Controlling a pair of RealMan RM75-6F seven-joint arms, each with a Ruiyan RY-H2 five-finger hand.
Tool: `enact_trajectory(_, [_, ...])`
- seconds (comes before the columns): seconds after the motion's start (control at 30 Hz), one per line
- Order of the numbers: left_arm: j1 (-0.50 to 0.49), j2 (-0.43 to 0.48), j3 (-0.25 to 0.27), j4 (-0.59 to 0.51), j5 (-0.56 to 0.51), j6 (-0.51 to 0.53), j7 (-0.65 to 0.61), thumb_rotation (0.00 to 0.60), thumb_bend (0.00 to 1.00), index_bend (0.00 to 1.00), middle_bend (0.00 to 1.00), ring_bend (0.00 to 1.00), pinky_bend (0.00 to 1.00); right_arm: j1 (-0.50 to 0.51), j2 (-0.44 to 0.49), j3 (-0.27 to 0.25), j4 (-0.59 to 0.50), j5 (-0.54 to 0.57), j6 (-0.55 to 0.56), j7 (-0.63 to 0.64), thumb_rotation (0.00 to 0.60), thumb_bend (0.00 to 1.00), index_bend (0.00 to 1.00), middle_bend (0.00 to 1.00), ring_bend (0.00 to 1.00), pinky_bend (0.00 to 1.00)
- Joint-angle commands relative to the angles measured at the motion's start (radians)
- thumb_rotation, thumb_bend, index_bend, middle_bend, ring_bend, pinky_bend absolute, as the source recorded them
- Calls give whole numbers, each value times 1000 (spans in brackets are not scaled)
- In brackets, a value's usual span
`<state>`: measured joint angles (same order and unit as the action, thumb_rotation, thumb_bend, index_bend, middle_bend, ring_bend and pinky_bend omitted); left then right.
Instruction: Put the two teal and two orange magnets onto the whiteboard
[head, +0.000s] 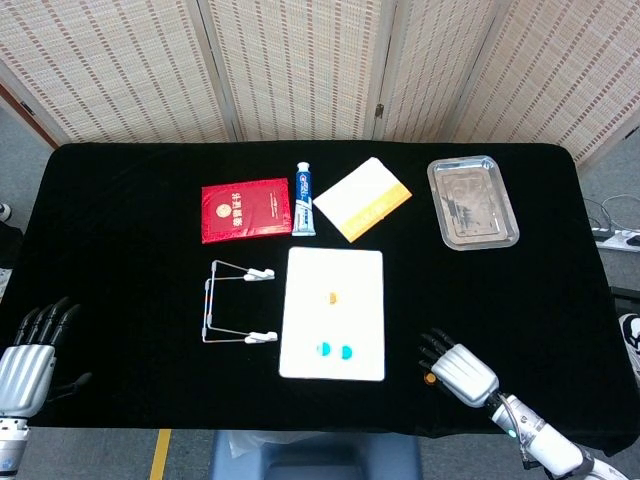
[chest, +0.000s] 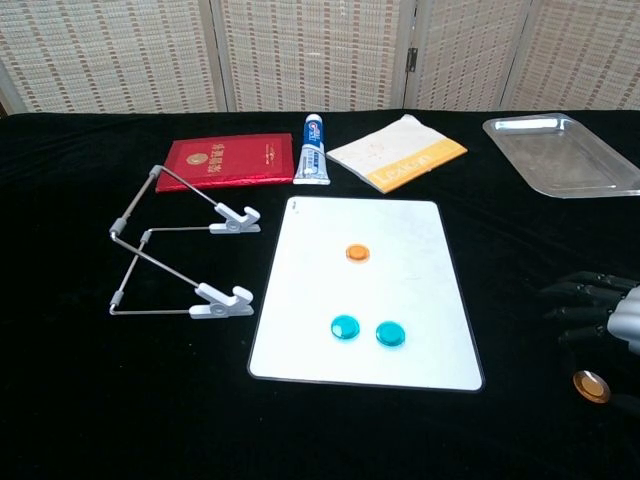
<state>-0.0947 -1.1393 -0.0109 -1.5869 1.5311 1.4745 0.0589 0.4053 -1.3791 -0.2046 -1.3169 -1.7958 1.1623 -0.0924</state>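
Closing my right hand (chest: 612, 318), fingers half curled, around the loose orange magnet (chest: 590, 385) on the table (head: 130, 210), I see three magnets (chest: 345, 326) sitting on the whiteboard (chest: 400, 230).

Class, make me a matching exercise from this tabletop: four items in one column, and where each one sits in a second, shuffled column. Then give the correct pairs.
Items:
1. teal magnets
2. loose orange magnet
3. toothpaste tube
4. metal tray

Places:
A. far right corner of the table
B. between the red booklet and the yellow-edged notepad
C. on the black cloth beside the right hand
D. side by side on the near part of the whiteboard

Pairs: 1-D, 2-C, 3-B, 4-A
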Motion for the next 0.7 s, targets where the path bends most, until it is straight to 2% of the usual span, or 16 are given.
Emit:
enact_trajectory(0.03, [1,0,0,0,0,1,-1,600,173,0,0,0,0,0,1,3,-3,-1,5,1,600,445,561,257,37,0])
enact_trajectory(0.27, [2,2,0,-1,1,3,-2,600,173,0,0,0,0,22,26,41,-45,8,19,17,600,446,562,258,38,0])
enact_trajectory(0.47, [0,4,-4,-7,4,8,1,600,173,0,0,0,0,96,50,139,-132,81,-45,32,600,445,561,258,38,0])
enact_trajectory(0.7, [0,11,-7,-17,3,11,2,600,173,0,0,0,0,209,6,269,-182,229,-204,-74,600,445,561,254,35,0])
